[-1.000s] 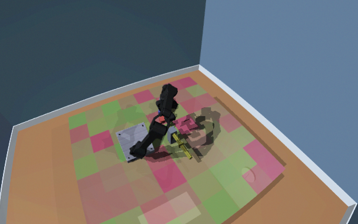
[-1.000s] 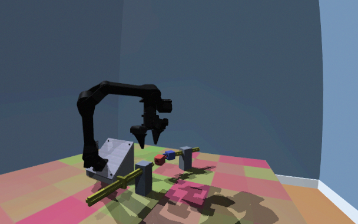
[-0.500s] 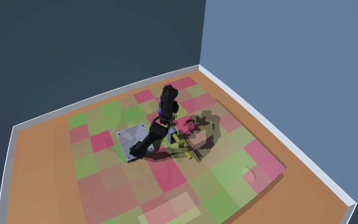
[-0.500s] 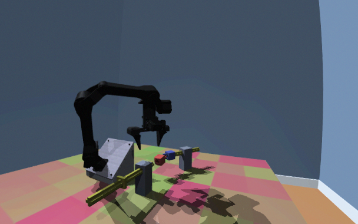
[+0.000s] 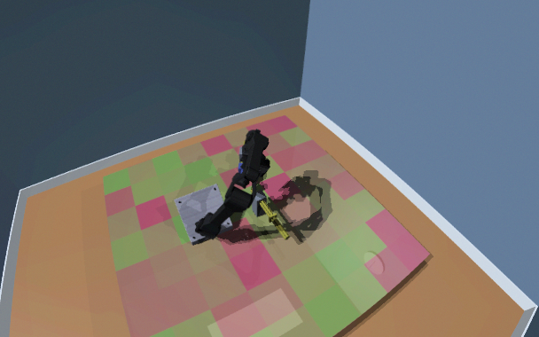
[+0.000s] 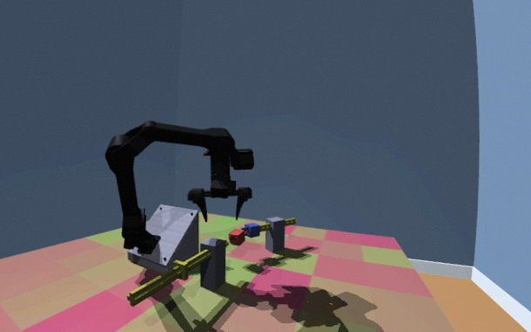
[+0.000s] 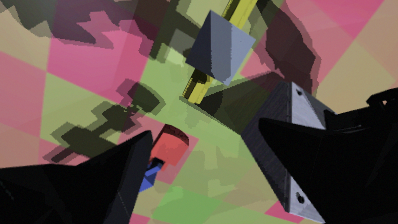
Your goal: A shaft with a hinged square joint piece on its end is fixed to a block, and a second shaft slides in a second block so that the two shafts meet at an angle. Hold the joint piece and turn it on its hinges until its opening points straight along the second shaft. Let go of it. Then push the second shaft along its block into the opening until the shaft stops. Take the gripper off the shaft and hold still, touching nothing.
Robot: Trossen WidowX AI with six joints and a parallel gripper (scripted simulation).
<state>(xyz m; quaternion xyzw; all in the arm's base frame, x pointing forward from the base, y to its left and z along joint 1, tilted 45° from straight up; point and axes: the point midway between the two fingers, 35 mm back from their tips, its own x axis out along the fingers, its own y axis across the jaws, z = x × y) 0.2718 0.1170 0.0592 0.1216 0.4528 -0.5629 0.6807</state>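
The red joint piece point(image 6: 237, 237) point(image 7: 170, 146) hangs on hinges from the blue piece point(image 6: 252, 230) point(image 7: 146, 184) on the first yellow shaft point(image 6: 291, 221), which passes through a grey block point(image 6: 275, 236). Its dark end faces roughly toward the second shaft; exact alignment cannot be told. The second yellow shaft point(image 5: 283, 231) point(image 6: 155, 284) point(image 7: 242, 14) runs through the other grey block point(image 5: 258, 206) point(image 6: 212, 266) point(image 7: 220, 47). Its short inner end stands apart from the red piece. My gripper point(image 6: 221, 219) point(image 7: 206, 129) is open and empty above the gap between them. In the top view the arm hides the joint.
A grey sloped base plate point(image 5: 201, 213) point(image 6: 174, 231) stands beside the second shaft's block, with the arm's foot by it. A cross-shaped collar point(image 6: 182, 269) sits on the second shaft outside its block. Shadows of the arm and shafts fall on the checkered mat point(image 5: 254, 270).
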